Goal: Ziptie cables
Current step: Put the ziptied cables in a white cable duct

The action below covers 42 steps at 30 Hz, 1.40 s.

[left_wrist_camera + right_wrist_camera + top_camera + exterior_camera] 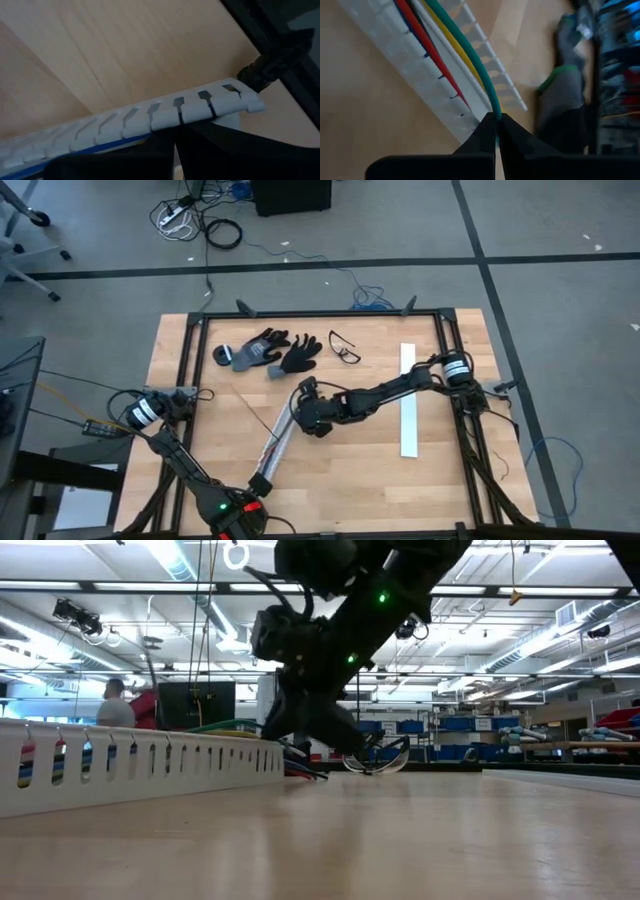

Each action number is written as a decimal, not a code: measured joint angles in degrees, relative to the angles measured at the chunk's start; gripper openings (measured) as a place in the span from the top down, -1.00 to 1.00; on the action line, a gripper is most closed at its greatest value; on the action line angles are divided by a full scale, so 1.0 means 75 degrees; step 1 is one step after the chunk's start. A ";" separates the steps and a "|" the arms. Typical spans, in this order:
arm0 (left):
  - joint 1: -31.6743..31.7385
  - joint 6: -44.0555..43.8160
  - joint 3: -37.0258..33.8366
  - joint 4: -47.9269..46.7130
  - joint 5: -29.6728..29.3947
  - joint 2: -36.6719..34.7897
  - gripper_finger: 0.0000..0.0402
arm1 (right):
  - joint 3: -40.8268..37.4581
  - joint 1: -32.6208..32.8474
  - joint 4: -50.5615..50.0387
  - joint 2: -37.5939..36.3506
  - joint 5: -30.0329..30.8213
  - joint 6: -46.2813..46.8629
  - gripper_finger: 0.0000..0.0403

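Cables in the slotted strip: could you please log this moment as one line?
right gripper: shut on cables | left gripper: shut on slotted strip

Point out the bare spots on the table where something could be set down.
Free: the wood between the slotted strip and the flat white strip, below the right claw; also the left side under the gloves. Crowded: the gloves, glasses and the right claw on the cables.

Dark arm (330, 630) over slotted strip (140, 765)
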 joint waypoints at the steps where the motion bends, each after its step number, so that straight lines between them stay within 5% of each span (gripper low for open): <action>1: -0.0008 -0.0001 0.0000 -0.0003 -0.0033 -0.0001 1.00 | -0.0007 -0.0003 0.0064 0.0042 0.0048 -0.0008 1.00; 31: -0.0051 0.0103 0.0015 -0.0308 0.0019 -0.0001 1.00 | 0.0381 -0.0265 0.1124 0.0080 -0.0715 -0.0975 1.00; 42: -0.0325 0.1491 0.0017 -0.1068 0.0103 -0.0001 1.00 | 0.0427 -0.0289 0.1109 0.0573 -0.1592 -0.1380 1.00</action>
